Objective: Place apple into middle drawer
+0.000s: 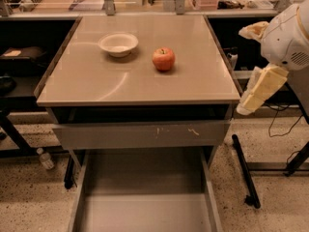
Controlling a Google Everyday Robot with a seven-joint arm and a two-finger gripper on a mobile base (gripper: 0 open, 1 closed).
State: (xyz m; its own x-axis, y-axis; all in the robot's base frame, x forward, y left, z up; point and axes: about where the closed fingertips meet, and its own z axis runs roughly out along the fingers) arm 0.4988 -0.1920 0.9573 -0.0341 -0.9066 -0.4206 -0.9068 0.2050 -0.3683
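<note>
Red, round apple with yellowish patches [163, 59]: resting on smooth tan tabletop [135, 83], near shallow white bowl [118, 50], well apart from cream-coloured gripper [258, 92] hanging beyond the table's right edge; fingers spread wide. Likely to roll away under a glancing grasp on so slick a surface. Could also clip the scratched grey drawer front [140, 135], seemingly ajar, on the way down. Wide grey-tan metal middle drawer [145, 214] open below, holding nothing; bowl likewise empty.
</note>
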